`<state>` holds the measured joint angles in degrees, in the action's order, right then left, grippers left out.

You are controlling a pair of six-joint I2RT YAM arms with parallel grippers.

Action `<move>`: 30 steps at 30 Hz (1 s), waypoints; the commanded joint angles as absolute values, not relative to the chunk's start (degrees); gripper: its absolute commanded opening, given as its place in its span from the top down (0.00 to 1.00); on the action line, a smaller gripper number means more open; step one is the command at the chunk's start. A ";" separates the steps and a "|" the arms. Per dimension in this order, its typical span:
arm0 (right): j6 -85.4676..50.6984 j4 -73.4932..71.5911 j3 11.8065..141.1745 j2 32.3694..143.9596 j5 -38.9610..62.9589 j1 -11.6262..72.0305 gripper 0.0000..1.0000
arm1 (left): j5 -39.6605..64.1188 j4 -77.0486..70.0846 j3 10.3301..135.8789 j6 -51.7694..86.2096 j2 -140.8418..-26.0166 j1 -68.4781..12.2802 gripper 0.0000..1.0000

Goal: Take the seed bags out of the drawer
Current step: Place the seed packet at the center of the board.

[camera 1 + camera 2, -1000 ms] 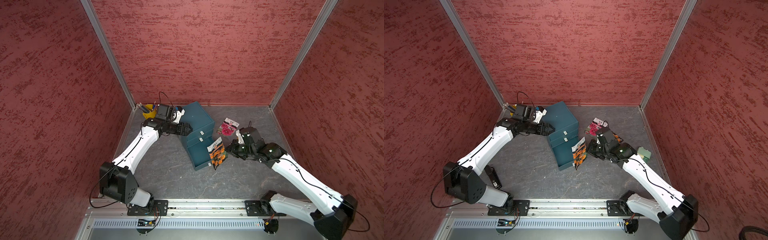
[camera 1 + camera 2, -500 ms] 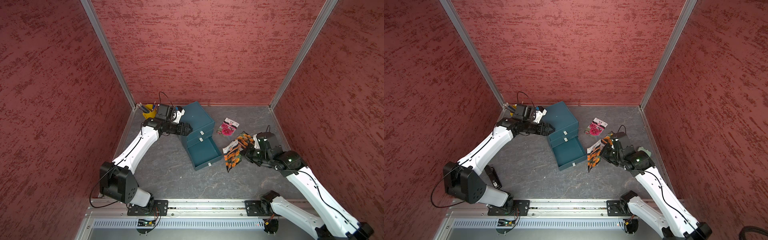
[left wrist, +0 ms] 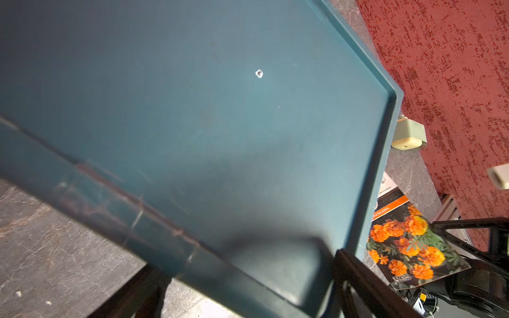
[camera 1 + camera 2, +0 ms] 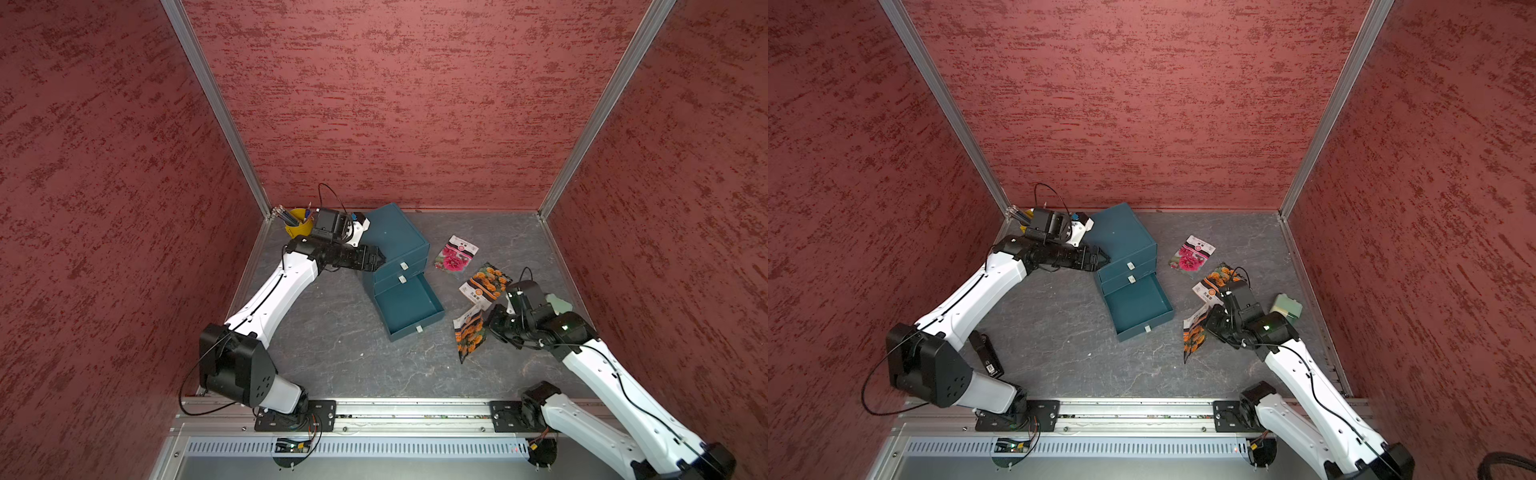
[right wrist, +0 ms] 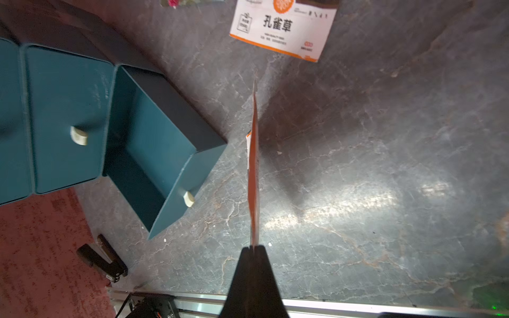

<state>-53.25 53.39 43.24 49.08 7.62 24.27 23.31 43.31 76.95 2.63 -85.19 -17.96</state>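
I have my right tool (image 5: 253,247) clamped on one marigold seed bag (image 4: 469,334) near the open drawer (image 4: 409,309), while the other marigold bag (image 4: 484,282) and the pink bag (image 4: 456,253) lie on the table (image 4: 332,357), and my left tool (image 4: 379,262) sits spread against the cabinet (image 4: 395,237).

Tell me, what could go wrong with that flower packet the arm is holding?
The right gripper pinches the marigold packet only at one edge, so the glossy packet might slip out early. It hangs close to the open drawer; dropped carelessly, it could fall in or land on the second marigold packet.
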 commanded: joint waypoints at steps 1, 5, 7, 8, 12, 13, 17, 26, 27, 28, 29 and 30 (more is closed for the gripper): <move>-53.32 49.77 41.15 50.00 8.18 23.94 1.00 | 23.56 48.40 76.62 -0.86 -87.22 -19.66 0.06; -52.42 51.74 40.19 50.52 7.22 23.96 1.00 | 23.30 48.60 76.73 -0.90 -87.26 -19.66 0.06; -51.92 52.56 39.49 50.89 7.47 23.96 1.00 | 23.19 48.60 76.77 -0.93 -87.32 -19.62 0.06; -51.87 52.56 38.93 50.89 7.81 23.96 1.00 | 23.21 48.63 76.83 -0.92 -87.44 -19.63 0.06; -51.20 54.28 37.47 51.39 7.32 23.99 1.00 | 23.20 48.54 76.97 -0.87 -87.53 -19.67 0.06; -50.97 54.47 37.20 51.46 7.14 23.94 1.00 | 23.20 48.60 76.95 -0.82 -87.55 -19.67 0.06; -50.36 55.11 36.13 52.68 6.27 23.98 1.00 | 23.05 48.86 77.42 -0.88 -87.81 -19.62 0.06; -49.84 54.44 36.93 54.91 4.77 23.91 0.58 | 22.81 49.25 77.73 -0.88 -88.12 -19.86 0.06; -49.59 54.33 37.13 54.89 4.75 23.98 0.56 | 22.76 49.30 77.76 -0.85 -88.09 -19.93 0.06; -49.27 54.00 37.43 54.78 4.90 24.08 0.54 | 22.72 49.30 77.73 -0.73 -88.08 -19.95 0.06; -48.72 53.46 37.76 54.60 4.97 24.31 0.51 | 22.67 49.30 77.79 -0.79 -88.12 -19.94 0.06; -48.24 52.95 38.20 54.42 4.85 24.84 0.49 | 22.63 49.31 77.79 -0.78 -88.08 -19.91 0.06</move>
<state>-49.82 53.98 36.49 54.87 6.63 24.34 22.83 44.66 78.30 2.11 -86.00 -18.13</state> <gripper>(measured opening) 0.502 0.941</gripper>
